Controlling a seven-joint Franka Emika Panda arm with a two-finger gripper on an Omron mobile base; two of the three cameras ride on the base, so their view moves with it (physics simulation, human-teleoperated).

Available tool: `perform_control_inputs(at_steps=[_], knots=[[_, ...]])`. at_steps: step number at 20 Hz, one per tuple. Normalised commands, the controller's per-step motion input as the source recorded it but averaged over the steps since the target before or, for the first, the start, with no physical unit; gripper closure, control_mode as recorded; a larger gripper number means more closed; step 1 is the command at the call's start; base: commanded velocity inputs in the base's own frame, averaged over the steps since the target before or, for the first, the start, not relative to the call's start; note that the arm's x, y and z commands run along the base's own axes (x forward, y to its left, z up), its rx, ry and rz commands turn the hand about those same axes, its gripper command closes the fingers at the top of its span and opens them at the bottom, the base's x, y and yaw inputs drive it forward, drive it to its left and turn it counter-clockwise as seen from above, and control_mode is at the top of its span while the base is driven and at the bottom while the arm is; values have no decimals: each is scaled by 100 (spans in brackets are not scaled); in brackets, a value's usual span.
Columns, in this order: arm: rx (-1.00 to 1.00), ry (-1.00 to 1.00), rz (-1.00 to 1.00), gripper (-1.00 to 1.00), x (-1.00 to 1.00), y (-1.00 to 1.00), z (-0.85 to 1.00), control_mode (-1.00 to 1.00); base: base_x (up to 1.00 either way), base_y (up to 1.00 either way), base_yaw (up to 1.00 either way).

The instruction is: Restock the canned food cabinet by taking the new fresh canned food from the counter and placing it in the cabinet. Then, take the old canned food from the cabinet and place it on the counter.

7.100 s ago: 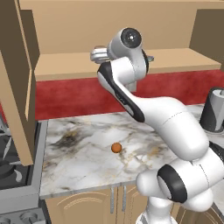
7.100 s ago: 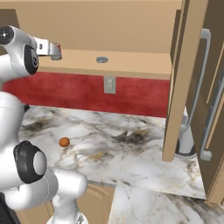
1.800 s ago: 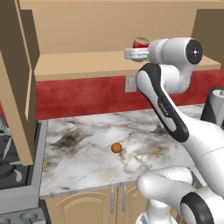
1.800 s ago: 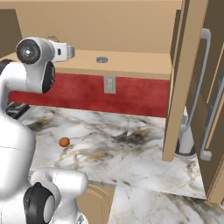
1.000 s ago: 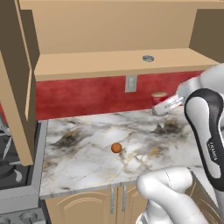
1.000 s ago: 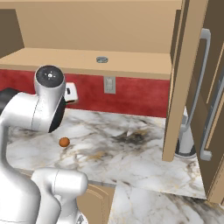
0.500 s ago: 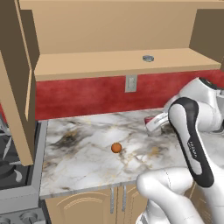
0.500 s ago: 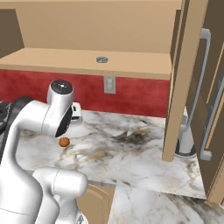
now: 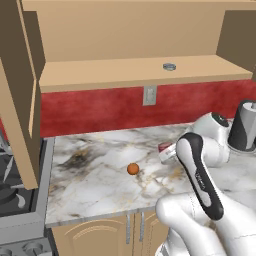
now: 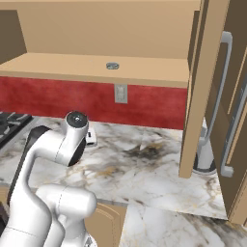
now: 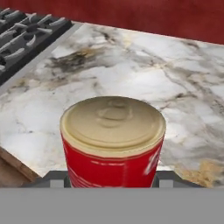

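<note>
Marble counter (image 11: 144,83) lies just past the old canned food (image 11: 112,142) — your gripper (image 9: 167,151) pinches it, long axis pointing across the fingers; tilt it upright to set down.

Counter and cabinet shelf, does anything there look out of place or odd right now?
Only a small orange ball lying loose on the marble counter looks stray. The flat tin sits on the cabinet shelf, and the gripper holds the red can over the counter.
</note>
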Motion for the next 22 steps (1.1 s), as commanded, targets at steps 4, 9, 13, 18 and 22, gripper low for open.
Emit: perform_control_inputs(at_steps=[4, 9, 13, 18, 22], knots=[[0, 0, -17, 100, 85, -3, -50, -100, 0, 0, 0], [0, 0, -11, 100, 57, -1, -23, -100, 0, 0, 0], [0, 4, -4, 100, 36, -2, -15, -100, 0, 0, 0], [0, 3, -7, 100, 40, -4, -51, -100, 0, 0, 0], [0, 1, -8, 100, 39, -2, -65, -100, 0, 0, 0]])
